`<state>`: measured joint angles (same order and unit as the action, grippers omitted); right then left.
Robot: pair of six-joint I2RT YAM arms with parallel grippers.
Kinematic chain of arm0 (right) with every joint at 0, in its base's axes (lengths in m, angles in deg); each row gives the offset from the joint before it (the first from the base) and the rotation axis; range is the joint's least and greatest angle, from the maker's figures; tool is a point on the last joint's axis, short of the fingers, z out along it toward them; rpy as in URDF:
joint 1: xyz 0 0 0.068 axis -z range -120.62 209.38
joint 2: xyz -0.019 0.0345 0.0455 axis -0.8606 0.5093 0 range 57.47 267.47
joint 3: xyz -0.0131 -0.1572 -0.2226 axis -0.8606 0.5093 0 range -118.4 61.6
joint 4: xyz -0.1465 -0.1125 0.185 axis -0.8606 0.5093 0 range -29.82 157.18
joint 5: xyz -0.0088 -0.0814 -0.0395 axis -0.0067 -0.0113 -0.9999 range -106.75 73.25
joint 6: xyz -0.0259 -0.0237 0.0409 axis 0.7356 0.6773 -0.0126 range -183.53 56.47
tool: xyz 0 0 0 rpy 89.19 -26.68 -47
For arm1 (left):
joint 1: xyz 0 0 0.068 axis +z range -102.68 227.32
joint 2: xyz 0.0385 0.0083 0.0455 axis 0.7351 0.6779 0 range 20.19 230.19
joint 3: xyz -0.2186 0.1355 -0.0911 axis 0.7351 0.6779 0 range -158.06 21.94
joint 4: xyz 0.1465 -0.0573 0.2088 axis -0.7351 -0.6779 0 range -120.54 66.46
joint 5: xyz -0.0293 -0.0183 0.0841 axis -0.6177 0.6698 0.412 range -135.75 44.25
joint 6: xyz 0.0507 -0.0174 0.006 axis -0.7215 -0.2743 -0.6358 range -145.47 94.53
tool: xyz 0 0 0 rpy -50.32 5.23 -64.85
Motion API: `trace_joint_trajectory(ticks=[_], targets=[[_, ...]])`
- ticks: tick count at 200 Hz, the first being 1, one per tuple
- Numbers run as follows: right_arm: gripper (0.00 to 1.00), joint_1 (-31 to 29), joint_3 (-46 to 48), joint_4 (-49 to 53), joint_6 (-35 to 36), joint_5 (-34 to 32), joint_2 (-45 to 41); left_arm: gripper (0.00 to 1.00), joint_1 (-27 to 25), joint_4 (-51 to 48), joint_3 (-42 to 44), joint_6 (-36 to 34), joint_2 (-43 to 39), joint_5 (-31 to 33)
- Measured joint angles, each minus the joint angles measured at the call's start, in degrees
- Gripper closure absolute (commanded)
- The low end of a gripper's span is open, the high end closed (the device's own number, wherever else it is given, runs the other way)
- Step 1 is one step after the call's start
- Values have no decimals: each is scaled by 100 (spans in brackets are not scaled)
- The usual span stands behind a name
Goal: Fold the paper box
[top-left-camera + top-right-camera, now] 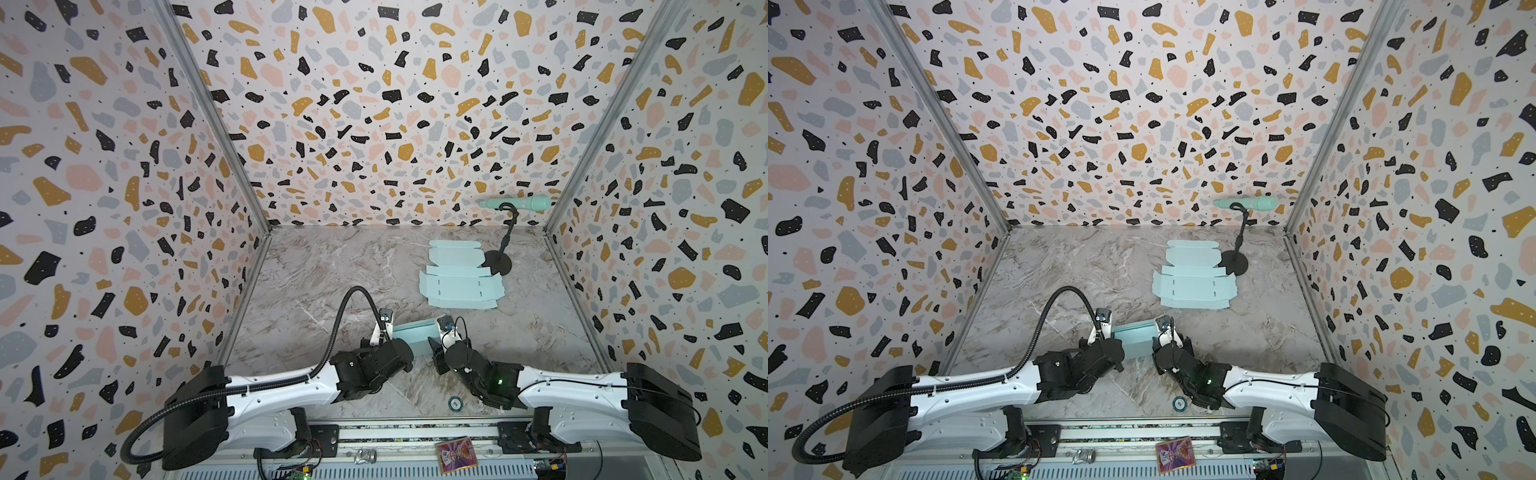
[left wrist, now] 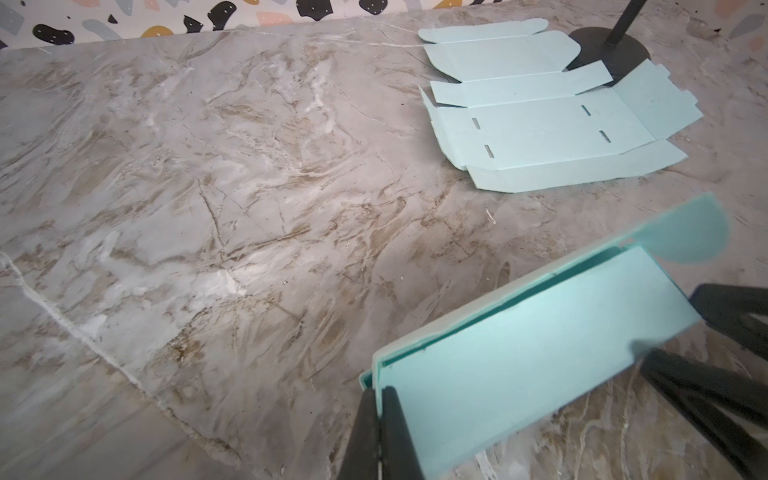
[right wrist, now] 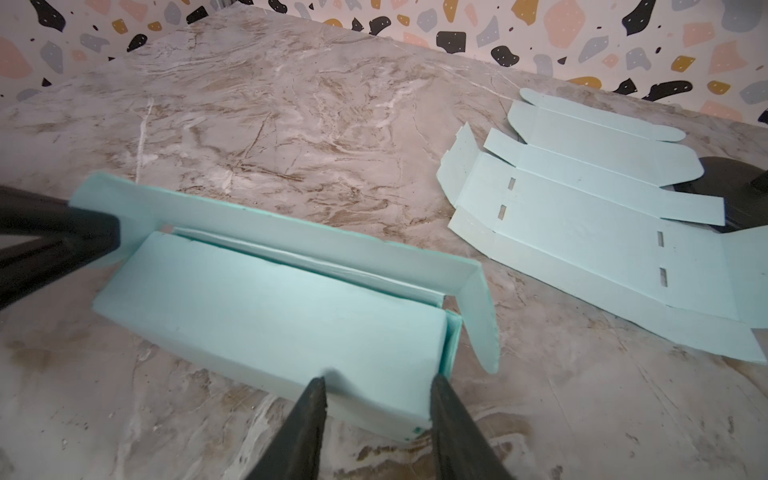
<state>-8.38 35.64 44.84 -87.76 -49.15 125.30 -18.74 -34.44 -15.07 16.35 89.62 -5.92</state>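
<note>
The teal paper box (image 1: 415, 338) (image 1: 1133, 343) lies partly folded on the marble table between my two grippers. Its long lid flap (image 3: 316, 245) stands up along the far side, with a rounded ear (image 3: 484, 328) hanging at one end. My left gripper (image 2: 380, 395) is shut on the box's end wall (image 2: 519, 365); its black fingers (image 3: 62, 232) also show in the right wrist view. My right gripper (image 3: 376, 384) is open. Its two fingertips stand apart against the near corner of the box, one on the front panel and one at the end.
A second, flat unfolded box blank (image 1: 461, 276) (image 1: 1196, 282) (image 2: 540, 112) (image 3: 602, 220) lies behind and to the right. Next to it stands a black microphone stand (image 1: 496, 262) carrying a teal microphone (image 1: 517, 203). Patterned walls enclose the table. A small round disc (image 1: 456, 403) lies near the front edge.
</note>
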Motion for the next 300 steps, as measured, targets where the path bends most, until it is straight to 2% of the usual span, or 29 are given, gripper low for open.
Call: trace_joint_trajectory(ticks=[19, 55, 96, 109, 132, 149, 164, 222, 281, 300], targets=[[57, -74, 129, -142, 0, 55, -107, 100, 0, 90, 0, 74, 98, 157], [49, -127, 487, -442, -42, 439, -525, 100, -13, 448, 149, 127, 164, 345], [40, -173, 433, 372, -181, 780, -1626, 100, -142, 809, 280, 144, 164, 380], [40, 59, 212, 846, -227, 887, -1939, 100, -151, 846, 289, 140, 164, 372], [40, 879, -275, 1502, -238, 1266, -2109, 100, -153, 852, 289, 129, 164, 369], [42, 1344, -509, 1862, -243, 1543, -2057, 100, -153, 855, 289, 127, 164, 365], [44, 1478, -643, 2146, -238, 1746, -1906, 100, -153, 863, 289, 127, 164, 350], [57, 1517, -723, 2592, -221, 2186, -1266, 100, -157, 940, 289, 127, 164, 249], [72, 1521, -723, 2627, -240, 2299, -1054, 100, -175, 975, 289, 127, 179, 223], [73, 1521, -726, 2625, -264, 2382, -1034, 100, -208, 1021, 289, 129, 214, 227]])
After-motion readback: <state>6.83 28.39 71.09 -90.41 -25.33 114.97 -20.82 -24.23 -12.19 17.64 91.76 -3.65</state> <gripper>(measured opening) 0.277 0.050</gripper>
